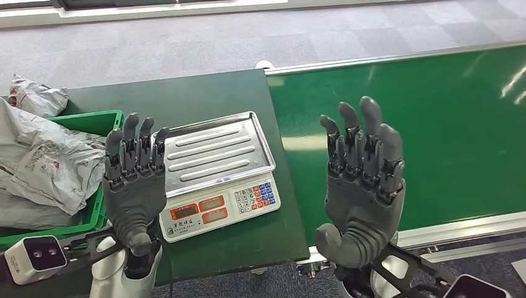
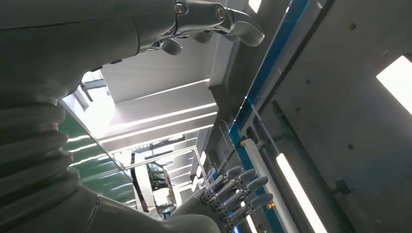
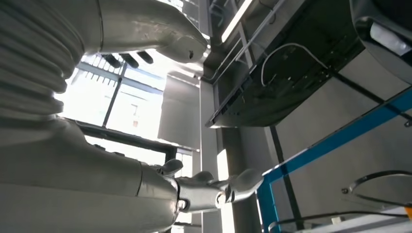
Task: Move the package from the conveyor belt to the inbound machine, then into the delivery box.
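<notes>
two robot hands raised, fingers pointing up, open and empty: left hand (image 1: 133,186) hides the near left corner of one scale (image 1: 217,177), right hand (image 1: 363,186) over one green conveyor belt (image 1: 446,136). grey packages (image 1: 49,164), count unclear, fill one green box (image 1: 99,121) at far left, partly cut off.

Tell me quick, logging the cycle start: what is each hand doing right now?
Left hand: open, fingers up, holding nothing.
Right hand: open, fingers up, holding nothing.
</notes>
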Action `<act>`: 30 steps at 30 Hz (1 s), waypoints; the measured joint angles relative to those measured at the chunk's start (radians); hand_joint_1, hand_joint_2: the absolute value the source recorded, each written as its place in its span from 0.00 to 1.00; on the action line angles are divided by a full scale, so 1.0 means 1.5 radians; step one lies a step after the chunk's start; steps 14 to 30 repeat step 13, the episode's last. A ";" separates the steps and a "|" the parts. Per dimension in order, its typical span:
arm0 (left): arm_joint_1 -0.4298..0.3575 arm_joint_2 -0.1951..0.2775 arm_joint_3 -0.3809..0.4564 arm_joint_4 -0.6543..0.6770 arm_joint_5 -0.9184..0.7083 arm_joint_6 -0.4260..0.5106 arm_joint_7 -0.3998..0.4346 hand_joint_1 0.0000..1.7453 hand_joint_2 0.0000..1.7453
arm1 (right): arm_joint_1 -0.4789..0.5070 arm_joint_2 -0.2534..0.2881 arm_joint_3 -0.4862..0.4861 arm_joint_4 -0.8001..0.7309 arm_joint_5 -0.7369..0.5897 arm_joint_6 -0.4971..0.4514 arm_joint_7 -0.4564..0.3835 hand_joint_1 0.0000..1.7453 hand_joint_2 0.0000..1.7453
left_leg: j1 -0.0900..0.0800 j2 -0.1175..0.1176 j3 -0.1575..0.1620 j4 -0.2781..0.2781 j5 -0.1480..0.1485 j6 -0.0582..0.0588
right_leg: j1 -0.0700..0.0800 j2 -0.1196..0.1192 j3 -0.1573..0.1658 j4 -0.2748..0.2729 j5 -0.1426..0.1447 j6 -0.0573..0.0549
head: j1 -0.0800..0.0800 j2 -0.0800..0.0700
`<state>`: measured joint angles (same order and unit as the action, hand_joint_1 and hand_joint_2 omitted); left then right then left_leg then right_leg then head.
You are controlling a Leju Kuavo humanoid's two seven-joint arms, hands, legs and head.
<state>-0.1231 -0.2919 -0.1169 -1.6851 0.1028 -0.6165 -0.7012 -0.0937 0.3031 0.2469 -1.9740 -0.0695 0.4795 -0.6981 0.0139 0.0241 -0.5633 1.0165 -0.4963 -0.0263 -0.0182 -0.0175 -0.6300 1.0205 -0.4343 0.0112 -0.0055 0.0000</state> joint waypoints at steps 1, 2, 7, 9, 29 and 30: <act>0.000 -0.001 0.000 0.002 -0.003 0.005 0.000 0.00 1.00 | 0.001 0.000 -0.004 0.000 0.003 0.001 0.000 0.00 1.00 | 0.000 0.000 0.000 0.000 0.000 0.000 | 0.000 0.000 0.000 0.000 0.000 0.000 | 0.000 0.000; 0.000 -0.001 0.000 0.004 -0.007 0.011 0.000 0.00 1.00 | 0.001 0.000 -0.007 0.000 0.006 0.001 0.000 0.00 1.00 | 0.000 0.000 0.000 0.000 0.000 0.000 | 0.000 0.000 0.000 0.000 0.000 0.000 | 0.000 0.000; 0.000 -0.001 0.000 0.012 -0.020 0.050 0.000 0.00 1.00 | 0.003 0.001 -0.017 0.001 0.021 -0.006 0.000 0.00 1.00 | 0.000 0.000 0.000 0.000 0.000 0.000 | 0.000 0.000 0.000 0.000 0.000 0.000 | 0.000 0.000; 0.000 -0.001 0.000 0.014 -0.025 0.065 0.000 0.00 1.00 | 0.003 0.001 -0.017 0.001 0.025 -0.011 0.001 0.00 1.00 | 0.000 0.000 0.000 0.000 0.000 0.000 | 0.000 0.000 0.000 0.000 0.000 0.000 | 0.000 0.000; 0.000 -0.001 0.000 0.018 -0.031 0.084 0.000 0.00 1.00 | 0.003 0.001 -0.017 0.004 0.030 -0.016 0.001 0.00 1.00 | 0.000 0.000 0.000 0.000 0.000 0.000 | 0.000 0.000 0.000 0.000 0.000 0.000 | 0.000 0.000; 0.000 -0.001 0.000 0.018 -0.031 0.084 0.000 0.00 1.00 | 0.003 0.001 -0.017 0.004 0.030 -0.016 0.001 0.00 1.00 | 0.000 0.000 0.000 0.000 0.000 0.000 | 0.000 0.000 0.000 0.000 0.000 0.000 | 0.000 0.000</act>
